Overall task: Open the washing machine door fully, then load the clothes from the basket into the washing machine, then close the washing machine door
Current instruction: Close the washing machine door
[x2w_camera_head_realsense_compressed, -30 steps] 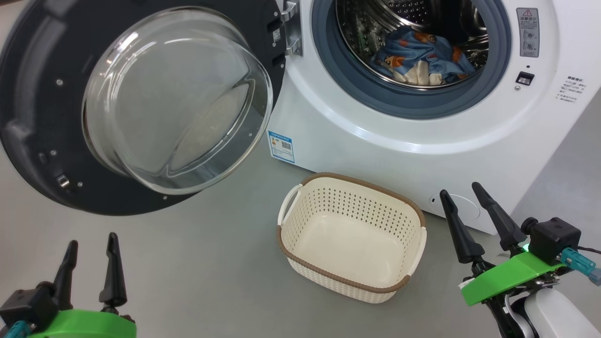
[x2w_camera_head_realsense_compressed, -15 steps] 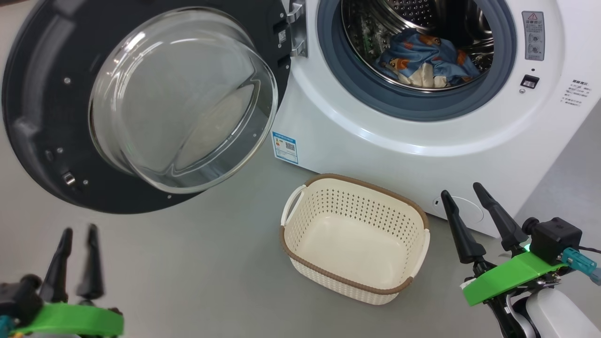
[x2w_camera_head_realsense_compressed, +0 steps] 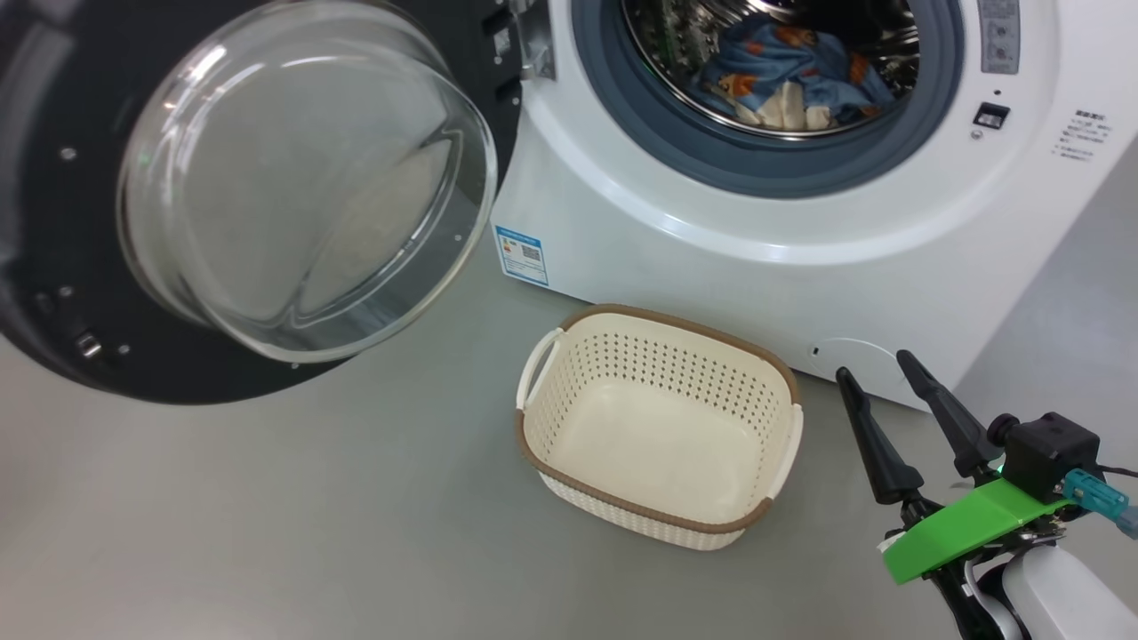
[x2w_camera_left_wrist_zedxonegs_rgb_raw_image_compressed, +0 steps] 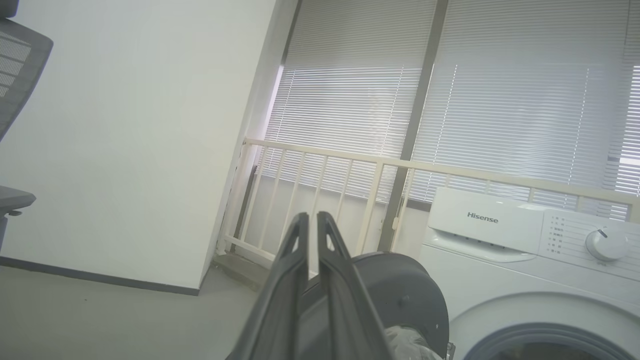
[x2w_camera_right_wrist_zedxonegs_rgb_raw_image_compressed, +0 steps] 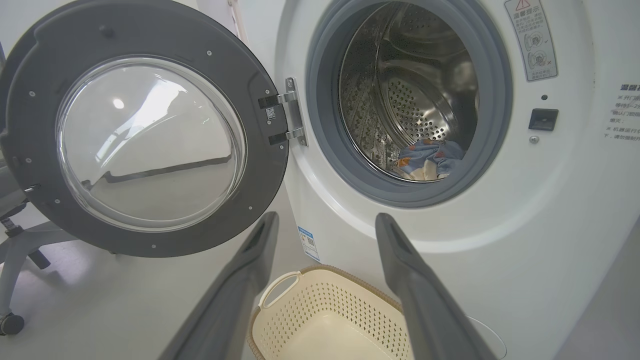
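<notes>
Your left tool [x2w_camera_left_wrist_zedxonegs_rgb_raw_image_compressed: 311,219] is pinched shut on nothing, right tool [x2w_camera_head_realsense_compressed: 874,366] spread wide near the cream perforated plastic basket [x2w_camera_head_realsense_compressed: 660,526], blue bear-print clothes [x2w_camera_head_realsense_compressed: 787,71] inside the white washing machine [x2w_camera_head_realsense_compressed: 711,267], glossy black round door [x2w_camera_head_realsense_compressed: 53,267] open.

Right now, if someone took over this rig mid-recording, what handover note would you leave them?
Left hand: shut, holding nothing.
Right hand: open, holding nothing, beside the basket.
Things: the washing machine door is swung wide open. The clothes lie inside the washing machine. The basket stands on the floor in front of it, with nothing in it.
Done: door opened, clothes loaded.
Left: close the door.
</notes>
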